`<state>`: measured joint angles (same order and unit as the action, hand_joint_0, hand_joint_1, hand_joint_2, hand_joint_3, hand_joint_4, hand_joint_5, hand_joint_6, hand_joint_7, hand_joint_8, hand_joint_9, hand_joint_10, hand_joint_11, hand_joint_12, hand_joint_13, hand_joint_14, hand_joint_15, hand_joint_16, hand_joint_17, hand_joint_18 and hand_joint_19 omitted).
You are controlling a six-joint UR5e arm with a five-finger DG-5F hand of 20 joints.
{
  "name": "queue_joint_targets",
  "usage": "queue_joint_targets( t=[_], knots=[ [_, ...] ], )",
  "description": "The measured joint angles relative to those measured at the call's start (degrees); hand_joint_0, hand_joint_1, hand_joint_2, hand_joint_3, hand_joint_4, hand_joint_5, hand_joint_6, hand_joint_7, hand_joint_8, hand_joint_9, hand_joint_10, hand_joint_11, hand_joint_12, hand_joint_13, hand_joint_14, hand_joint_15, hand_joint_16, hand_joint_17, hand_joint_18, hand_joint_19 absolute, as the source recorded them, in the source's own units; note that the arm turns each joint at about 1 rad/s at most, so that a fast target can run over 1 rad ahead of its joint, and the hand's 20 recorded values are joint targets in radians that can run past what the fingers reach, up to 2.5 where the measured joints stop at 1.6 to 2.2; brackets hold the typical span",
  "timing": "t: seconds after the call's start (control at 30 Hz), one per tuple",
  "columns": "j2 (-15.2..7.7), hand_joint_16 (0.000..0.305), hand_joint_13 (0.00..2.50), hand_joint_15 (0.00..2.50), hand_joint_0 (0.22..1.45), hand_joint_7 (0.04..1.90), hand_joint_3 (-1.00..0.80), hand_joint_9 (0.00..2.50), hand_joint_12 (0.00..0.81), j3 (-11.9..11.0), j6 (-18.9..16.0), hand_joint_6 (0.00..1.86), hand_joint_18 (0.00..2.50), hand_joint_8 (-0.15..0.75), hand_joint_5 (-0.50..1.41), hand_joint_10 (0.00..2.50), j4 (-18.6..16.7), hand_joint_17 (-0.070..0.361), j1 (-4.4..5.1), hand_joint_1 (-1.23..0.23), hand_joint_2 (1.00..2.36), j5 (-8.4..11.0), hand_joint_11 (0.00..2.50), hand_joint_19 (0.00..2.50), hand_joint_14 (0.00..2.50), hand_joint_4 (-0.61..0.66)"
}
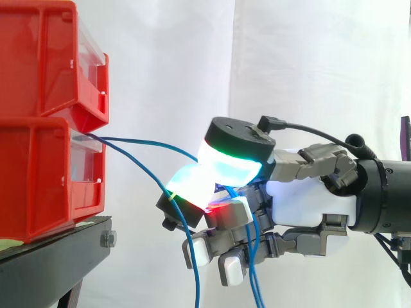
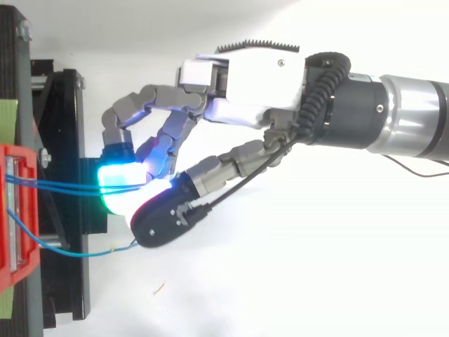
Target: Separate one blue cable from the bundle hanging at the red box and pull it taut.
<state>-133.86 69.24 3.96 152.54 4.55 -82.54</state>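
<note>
Pinches blue cables (image 1: 195,276) with the curled hand (image 1: 308,199), between cyan and red glowing fingertips (image 1: 228,168). Leaves their ends hanging loose below the pinch. Traces them leftward in slack curves, one sagging lower, to the front of the lower red bin (image 1: 38,179). Beyond: upper red bin (image 1: 38,58) stacked on top, black stand (image 1: 58,250) beneath, white curtain (image 1: 167,64) behind.
</note>
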Motion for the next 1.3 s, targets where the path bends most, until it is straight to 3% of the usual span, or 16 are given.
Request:
queue_joint_targets(
  t=[0.2, 0.37, 0.57, 0.73, 1.0, 1.3],
  knots=[
    [0.00, 0.040, 0.79, 0.60, 0.57, 1.06, -0.50, 1.07, 0.376, 0.04, 0.00, 0.82, 0.89, 0.377, -0.20, 0.02, 0.01, 0.090, 0.13, -0.59, 1.00, 0.17, 1.21, 0.62, 0.02, 0.27],
    [0.00, 0.039, 0.80, 0.60, 0.62, 1.09, -0.50, 1.09, 0.370, 0.09, 0.00, 0.80, 0.89, 0.373, -0.19, 0.02, 0.01, 0.087, 0.15, -0.45, 1.00, 0.40, 1.17, 0.63, 0.02, 0.24],
    [0.00, 0.039, 0.80, 0.60, 0.64, 1.11, -0.25, 1.05, 0.376, 0.10, -0.01, 0.79, 0.88, 0.380, -0.19, 0.02, -0.02, 0.089, 0.17, -0.62, 1.02, 0.44, 1.14, 0.64, 0.02, 0.23],
    [0.00, 0.040, 0.79, 0.61, 0.66, 1.10, -0.19, 1.03, 0.379, 0.10, -0.07, 0.81, 0.88, 0.378, -0.20, 0.02, -0.03, 0.090, 0.17, -0.72, 1.02, 0.43, 1.16, 0.64, 0.02, 0.23],
    [0.00, 0.041, 0.78, 0.60, 0.73, 0.99, -0.28, 1.00, 0.391, 0.17, -0.08, 0.82, 0.87, 0.372, -0.20, 0.02, -0.01, 0.092, 0.19, -0.82, 1.02, 0.44, 1.13, 0.63, 0.02, 0.21],
    [0.00, 0.042, 0.76, 0.60, 0.81, 1.02, -0.46, 0.98, 0.390, 0.28, -0.02, 0.83, 0.84, 0.362, -0.20, 0.02, 0.00, 0.095, 0.22, -0.88, 1.00, 0.45, 1.12, 0.64, 0.02, 0.19]
  ],
)
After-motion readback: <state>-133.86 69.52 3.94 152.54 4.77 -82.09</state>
